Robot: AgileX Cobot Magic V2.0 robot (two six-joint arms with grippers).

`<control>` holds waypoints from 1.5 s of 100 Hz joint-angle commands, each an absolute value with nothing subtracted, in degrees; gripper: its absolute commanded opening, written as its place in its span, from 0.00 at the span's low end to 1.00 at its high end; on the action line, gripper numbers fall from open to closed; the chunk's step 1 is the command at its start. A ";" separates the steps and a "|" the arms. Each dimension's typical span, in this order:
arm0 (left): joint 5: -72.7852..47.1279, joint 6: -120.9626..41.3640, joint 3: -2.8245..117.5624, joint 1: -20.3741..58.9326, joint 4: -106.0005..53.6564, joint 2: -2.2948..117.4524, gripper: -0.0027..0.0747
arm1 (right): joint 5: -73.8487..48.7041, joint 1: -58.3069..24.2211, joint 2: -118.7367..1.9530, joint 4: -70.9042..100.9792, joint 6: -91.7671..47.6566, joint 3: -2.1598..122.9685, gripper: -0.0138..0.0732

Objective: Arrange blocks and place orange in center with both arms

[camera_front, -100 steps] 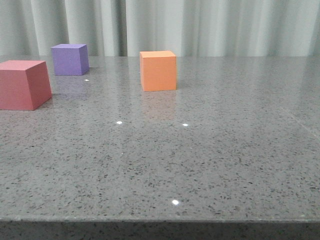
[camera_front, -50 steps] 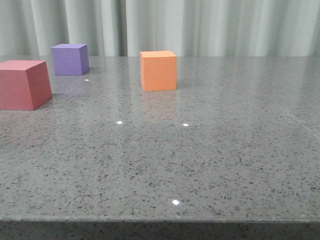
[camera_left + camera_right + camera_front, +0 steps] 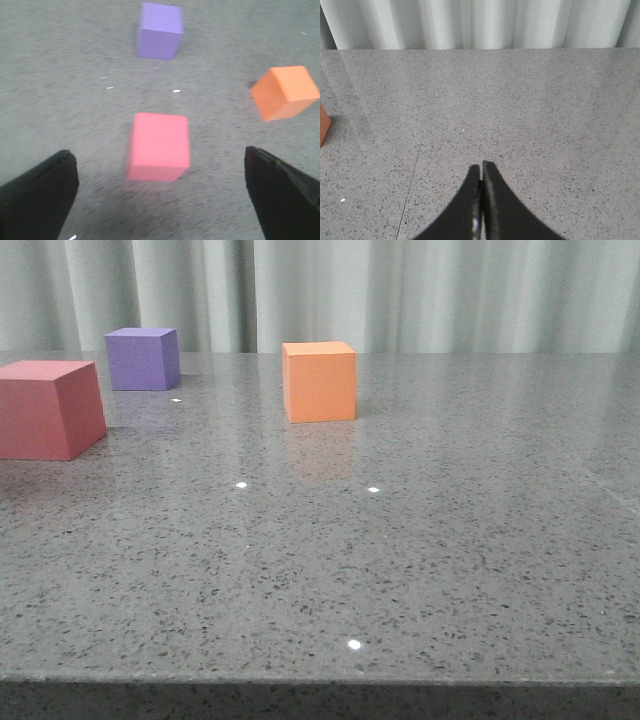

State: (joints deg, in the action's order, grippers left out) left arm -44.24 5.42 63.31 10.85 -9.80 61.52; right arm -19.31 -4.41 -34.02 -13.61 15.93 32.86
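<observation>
Three cubes stand on the grey speckled table. The pinkish-red cube (image 3: pixel 48 408) is at the left edge of the front view, the purple cube (image 3: pixel 142 358) behind it at the back left, and the orange cube (image 3: pixel 319 381) near the middle at the back. Neither gripper shows in the front view. In the left wrist view my left gripper (image 3: pixel 160 167) is wide open above the table, with the pinkish-red cube (image 3: pixel 159 145) just ahead of its fingers, apart from both. The purple cube (image 3: pixel 160 30) and orange cube (image 3: pixel 284 92) lie beyond. My right gripper (image 3: pixel 481 167) is shut on nothing over bare table.
A pale pleated curtain (image 3: pixel 400 295) hangs behind the table's far edge. The table's front edge (image 3: pixel 320 680) runs along the bottom of the front view. A sliver of the orange cube (image 3: pixel 323 125) shows at the edge of the right wrist view.
The cubes sit a few pixels further right in the front view than a second ago; nothing else has visibly changed.
</observation>
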 commanded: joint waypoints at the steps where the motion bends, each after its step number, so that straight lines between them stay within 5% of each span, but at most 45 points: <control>1: -39.96 5.83 68.96 15.17 -11.55 66.11 0.84 | -14.70 -4.02 -33.93 -14.71 15.60 34.33 0.08; 47: -41.20 23.78 97.04 34.63 3.81 97.28 0.84 | -14.76 -4.02 -33.93 -14.71 15.60 34.33 0.08; 84: -52.51 30.47 117.92 39.78 14.98 113.45 0.84 | -14.81 -4.02 -33.93 -14.71 15.60 34.33 0.08; 150: -53.32 32.84 119.56 39.78 17.35 119.80 0.84 | -14.80 -4.02 -33.93 -14.71 15.60 34.33 0.08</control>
